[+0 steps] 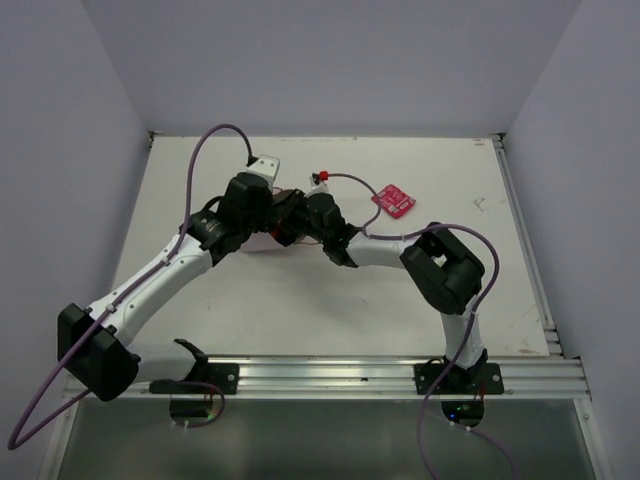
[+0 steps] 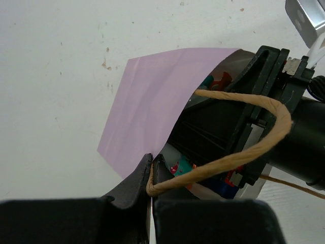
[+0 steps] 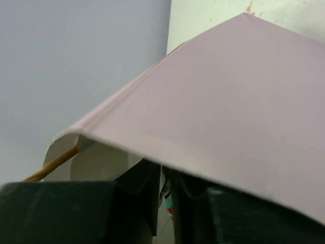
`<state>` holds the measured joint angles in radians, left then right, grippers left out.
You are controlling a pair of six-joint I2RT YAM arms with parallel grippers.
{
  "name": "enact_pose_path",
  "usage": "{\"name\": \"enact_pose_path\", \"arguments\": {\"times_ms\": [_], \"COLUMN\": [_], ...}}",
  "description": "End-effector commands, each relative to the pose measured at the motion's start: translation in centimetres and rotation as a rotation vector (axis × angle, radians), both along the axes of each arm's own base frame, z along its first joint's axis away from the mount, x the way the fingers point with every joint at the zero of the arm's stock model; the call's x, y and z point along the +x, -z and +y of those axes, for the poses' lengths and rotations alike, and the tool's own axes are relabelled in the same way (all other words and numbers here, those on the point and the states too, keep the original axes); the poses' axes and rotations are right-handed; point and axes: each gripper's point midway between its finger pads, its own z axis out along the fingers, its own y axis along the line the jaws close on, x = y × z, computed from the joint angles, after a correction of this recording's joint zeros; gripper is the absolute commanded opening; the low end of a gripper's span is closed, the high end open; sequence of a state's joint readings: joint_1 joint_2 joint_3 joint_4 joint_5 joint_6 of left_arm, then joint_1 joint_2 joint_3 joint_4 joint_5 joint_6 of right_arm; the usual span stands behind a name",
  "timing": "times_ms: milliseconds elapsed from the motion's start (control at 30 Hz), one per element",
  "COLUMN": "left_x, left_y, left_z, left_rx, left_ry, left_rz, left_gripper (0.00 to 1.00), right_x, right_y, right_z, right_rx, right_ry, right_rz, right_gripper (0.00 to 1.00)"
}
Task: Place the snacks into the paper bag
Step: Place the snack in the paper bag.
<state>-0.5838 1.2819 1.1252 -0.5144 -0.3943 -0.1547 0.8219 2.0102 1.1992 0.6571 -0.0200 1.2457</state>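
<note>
The pale pink paper bag [image 2: 152,101] lies on its side on the table, mostly hidden under the arms in the top view [image 1: 262,244]. My left gripper [image 2: 152,166] is shut on the bag's tan string handle [image 2: 264,137] and holds the mouth open. My right gripper [image 3: 167,195] reaches inside the bag mouth under the pink wall [image 3: 238,91], its jaws opening around the thin edge of a snack packet [image 3: 169,203] with silver, teal and red print. A teal-green packet [image 2: 184,168] and a dark blue packet [image 2: 223,186] lie inside the bag. A pink-red packet [image 1: 394,200] lies on the table.
The white table [image 1: 400,300] has a metal rail along its right edge [image 1: 525,250] and walls on three sides. A purple cable [image 1: 215,140] loops over the left arm. The pink-red packet lies right of both grippers.
</note>
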Motion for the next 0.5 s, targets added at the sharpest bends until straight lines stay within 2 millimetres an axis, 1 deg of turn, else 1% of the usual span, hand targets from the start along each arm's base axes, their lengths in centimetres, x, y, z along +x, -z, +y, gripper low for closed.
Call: {"name": "enact_pose_path", "arguments": {"times_ms": [0,67,100,233,267,333,367,400,433,467], "left_x": [0.3,0.3,0.4,0.6,0.6,0.8,0.9,0.9,0.9,1.0], "left_y": [-3.2,-3.0,-2.8,-1.9,-1.6,-1.5,-1.5,-1.6,-1.6,-1.7], "left_z": [0.5,0.8,0.9,1.1,1.1,1.0,0.9,0.9,0.9,0.8], "left_rx": [-0.039,-0.031,-0.028,-0.001,0.003,0.003,0.003,-0.001,-0.001,-0.002], "left_ry": [-0.042,-0.055,-0.059,-0.071,-0.070,-0.072,-0.070,-0.069,-0.068,-0.067], "left_rz": [-0.114,-0.119,-0.119,-0.103,-0.098,-0.098,-0.099,-0.102,-0.103,-0.107], "left_gripper": [0.00,0.00,0.00,0.00,0.00,0.00,0.00,0.00,0.00,0.00], "right_x": [0.4,0.3,-0.1,-0.6,-1.0,-1.3,-1.5,-1.7,-1.7,-1.9], "right_y": [3.0,3.0,3.7,2.3,1.0,0.2,-1.3,-1.3,-1.9,-2.9], "right_z": [-0.9,-1.1,-1.2,-1.3,-1.3,-1.6,-1.9,-2.3,-2.6,-3.0], "right_rx": [-0.143,-0.160,-0.188,-0.195,-0.189,-0.204,-0.209,-0.231,-0.243,-0.255], "right_ry": [0.041,0.039,0.033,0.002,-0.023,-0.030,-0.032,-0.034,-0.029,-0.036], "right_rz": [0.073,0.080,0.102,0.081,0.060,0.040,0.003,0.001,-0.011,-0.040], "right_gripper": [0.21,0.26,0.28,0.40,0.43,0.47,0.48,0.49,0.50,0.52]}}
